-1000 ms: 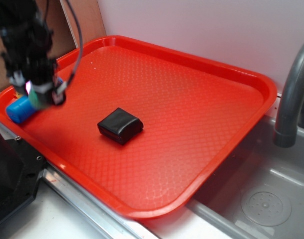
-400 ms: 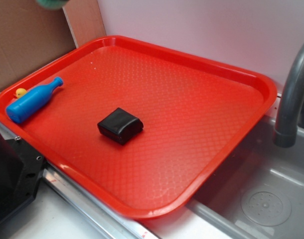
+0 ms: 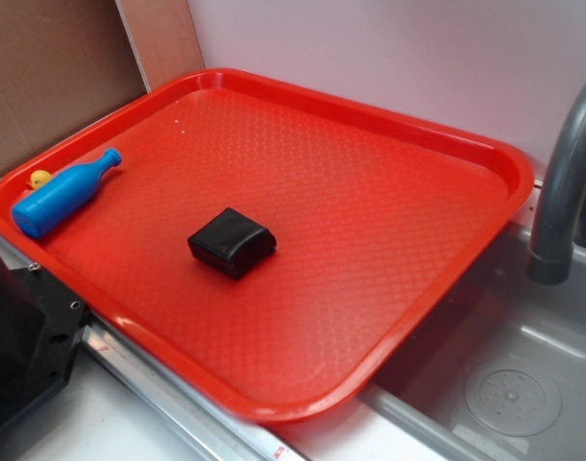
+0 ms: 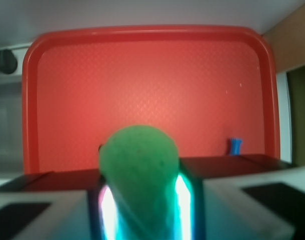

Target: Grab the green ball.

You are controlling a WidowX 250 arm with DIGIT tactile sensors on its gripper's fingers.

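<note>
- The tool point(image 4: 141, 200) is clenched on the green ball point(image 4: 139, 170); the wrist view shows the ball wedged between the two fingers, high above the red tray point(image 4: 142, 35).
- In the exterior view neither the tool nor the ball appears, so both sit above that frame.
- Risk, as I judge it: the ball looks soft and rounded, so a loosened squeeze or a jolt could let it slip out and drop back onto the tray, perhaps rolling toward the sink point(image 3: 524, 384).
- Count on the tray: one blue bottle point(image 3: 62, 192), one tiny yellow duck point(image 3: 39, 178), one black pouch point(image 3: 231, 242).
- Beside the tray: one grey faucet point(image 3: 562, 182).
</note>
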